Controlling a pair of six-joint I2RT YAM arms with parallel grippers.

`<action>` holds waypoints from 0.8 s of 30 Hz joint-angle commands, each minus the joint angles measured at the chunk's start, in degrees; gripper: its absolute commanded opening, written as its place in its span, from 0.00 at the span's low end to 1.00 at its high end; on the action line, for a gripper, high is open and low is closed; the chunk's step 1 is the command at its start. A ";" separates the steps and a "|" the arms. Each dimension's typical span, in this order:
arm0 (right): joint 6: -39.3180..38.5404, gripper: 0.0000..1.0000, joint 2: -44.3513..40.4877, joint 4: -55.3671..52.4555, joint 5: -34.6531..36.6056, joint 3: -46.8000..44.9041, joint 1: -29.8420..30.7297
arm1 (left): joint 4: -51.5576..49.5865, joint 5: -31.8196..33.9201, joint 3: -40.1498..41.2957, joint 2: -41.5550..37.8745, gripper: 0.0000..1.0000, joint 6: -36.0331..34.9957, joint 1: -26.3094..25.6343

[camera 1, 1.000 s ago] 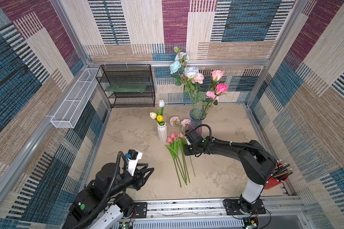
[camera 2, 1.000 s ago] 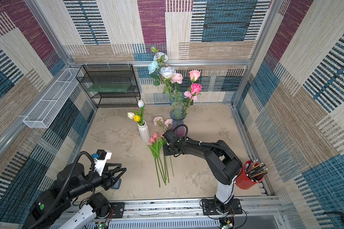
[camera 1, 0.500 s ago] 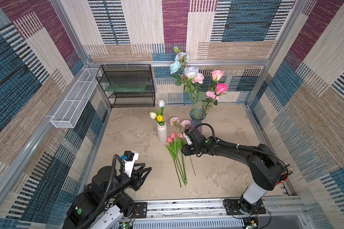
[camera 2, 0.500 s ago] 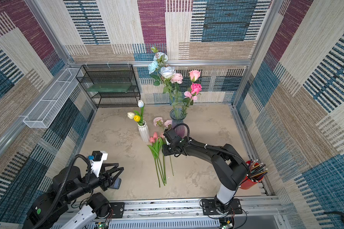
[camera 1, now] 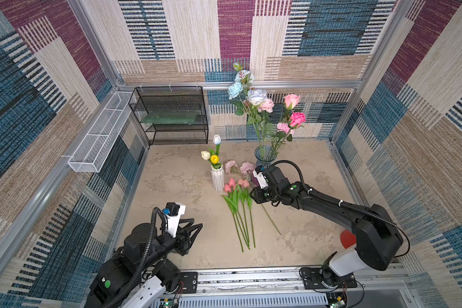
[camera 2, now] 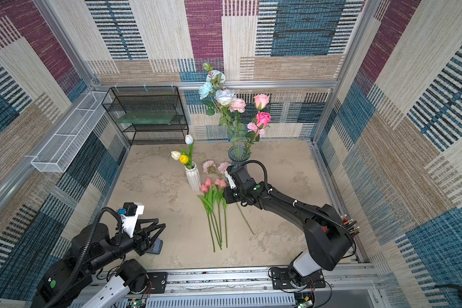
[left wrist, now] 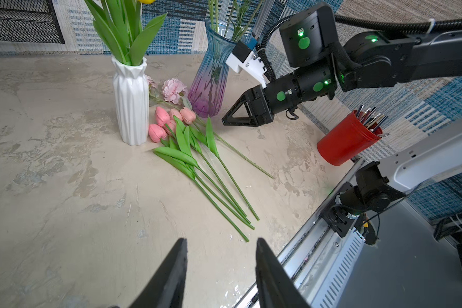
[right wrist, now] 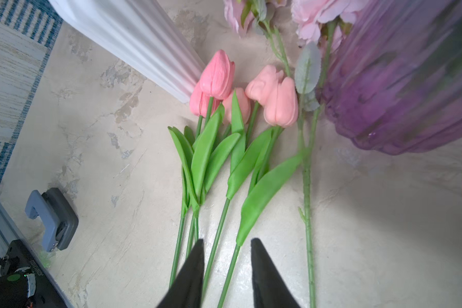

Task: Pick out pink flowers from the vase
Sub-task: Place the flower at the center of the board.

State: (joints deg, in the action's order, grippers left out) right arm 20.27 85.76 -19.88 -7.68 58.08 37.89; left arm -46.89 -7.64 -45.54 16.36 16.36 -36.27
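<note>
Top views both show the tulips (camera 1: 236, 184), pink, lying flat on the bench (camera 1: 171, 181) at mid-frame. Their heads are just beside the white vase (camera 1: 217, 181) and their stems run toward the lower edge. A carnation (camera 1: 247, 168) with two frilly pink heads lies just above them. Pink roses (camera 1: 291, 100) stand in the glass vase (camera 1: 263, 157), right of centre. The right claw (camera 1: 252, 196) sits just right of the tulip leaves. The left claw (camera 1: 196, 224) hangs at lower left, well apart from the flowers.

Left wrist view: the left claw (left wrist: 220, 256) has its fingers spread with nothing between them. Across the bench the right claw (left wrist: 226, 121) hovers off the surface beside the glass vase, above the carnation's long stem. A red cup (left wrist: 342, 144) of pencils stands near the rail.

Right wrist view: the right claw (right wrist: 226, 266) has its fingers apart and grips nothing. Two tulip stems run beneath the gap. The tulip heads lie between the white vase and the glass vase's purple foot.
</note>
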 commanded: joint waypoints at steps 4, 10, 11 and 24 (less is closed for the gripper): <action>3.37 0.23 -5.94 6.76 5.10 -7.84 -5.11 | 1.63 1.53 0.12 0.07 0.44 -0.05 -0.02; 1.72 0.14 -0.55 6.39 7.37 -11.15 -7.05 | 1.53 2.20 0.08 -0.58 0.44 -0.11 -0.01; 1.59 0.14 0.60 6.56 7.77 -11.13 -6.68 | 1.60 2.36 0.11 -0.62 0.44 -0.16 -0.03; -0.31 0.21 15.67 6.38 10.97 -2.57 2.04 | 1.54 2.30 0.19 -1.22 0.44 -0.48 0.02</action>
State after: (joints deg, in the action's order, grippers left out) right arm 20.82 100.75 -12.34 0.62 54.26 38.61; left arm -46.89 -5.91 -45.41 15.27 16.36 -36.27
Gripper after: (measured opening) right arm 0.205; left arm 0.437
